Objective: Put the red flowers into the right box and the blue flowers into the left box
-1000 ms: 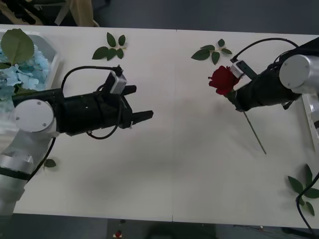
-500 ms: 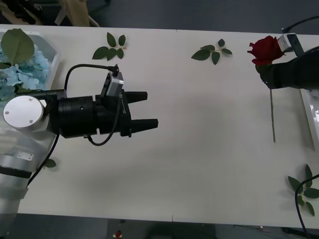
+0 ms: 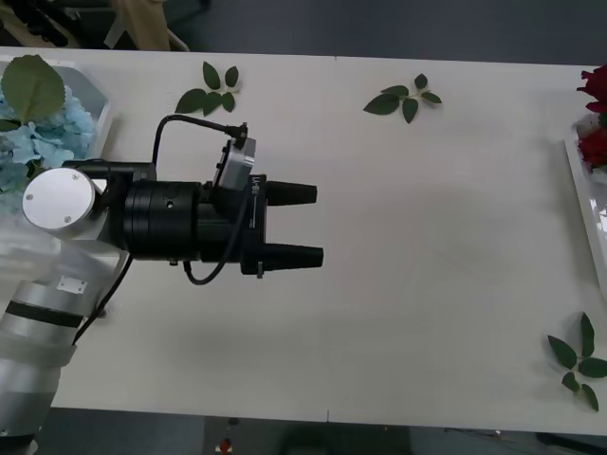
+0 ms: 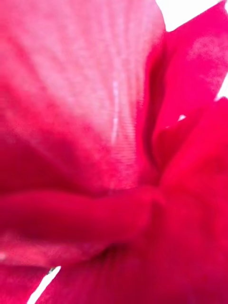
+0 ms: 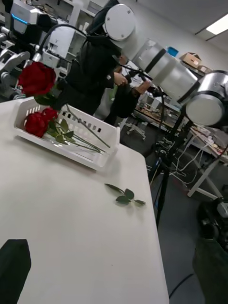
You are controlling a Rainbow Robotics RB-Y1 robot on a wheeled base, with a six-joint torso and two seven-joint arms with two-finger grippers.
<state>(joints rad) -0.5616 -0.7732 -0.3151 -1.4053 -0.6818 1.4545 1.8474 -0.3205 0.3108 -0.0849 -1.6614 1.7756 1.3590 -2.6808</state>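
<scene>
- At the far right edge of the table (image 3: 398, 284), in my front view, I see the red flowers (image 3: 594, 114) over the rim of the right box (image 3: 580, 204).
- In my left wrist view, the right gripper (image 5: 71, 102) holds one rose above that box; the bloom sits high, and the stem slants down and away from it toward the box's far end.
- I read the right gripper as clamped on that stem, though the fingers themselves are hard to make out against the dark arm.
- Two more roses lie inside the right box, blooms at the left end in my left wrist view, stems running lengthwise along the box.
- My right wrist view has red petals pressed close to the lens.
- The left gripper (image 3: 302, 226) hovers over the middle-left of the table, its black fingers spread apart with nothing between them, pointing toward the right box.
- The blue flowers (image 3: 33, 142) rest in the left box (image 3: 100, 104) at the table's far left corner, with a broad green leaf on top.
- Loose leaf sprigs (image 3: 211, 90) lie scattered on the table, well apart from both boxes.
</scene>
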